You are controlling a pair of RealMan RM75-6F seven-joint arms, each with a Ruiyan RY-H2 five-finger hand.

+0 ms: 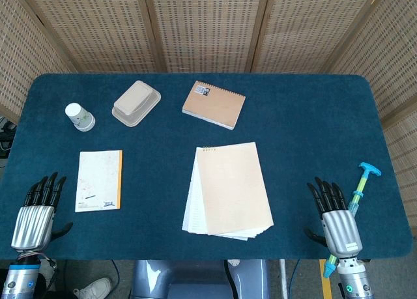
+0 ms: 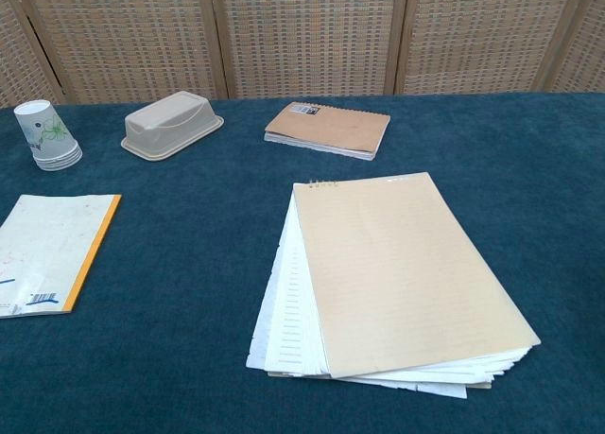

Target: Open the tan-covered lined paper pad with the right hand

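Observation:
The tan-covered lined pad (image 1: 233, 188) lies closed in the middle of the blue table, its white lined sheets fanned out along the left and bottom edges; in the chest view the pad (image 2: 406, 264) fills the centre right. My right hand (image 1: 336, 219) hovers over the table's front right edge, fingers apart and extended, holding nothing, well to the right of the pad. At the front left corner my left hand (image 1: 38, 214) is likewise open and empty. Neither hand shows in the chest view.
A brown spiral notebook (image 1: 214, 104) lies at the back centre, a beige lidded container (image 1: 136, 102) and stacked paper cups (image 1: 79, 116) at the back left. A white booklet with an orange spine (image 1: 99, 180) lies left. A turquoise syringe-like tool (image 1: 362, 182) sits beside my right hand.

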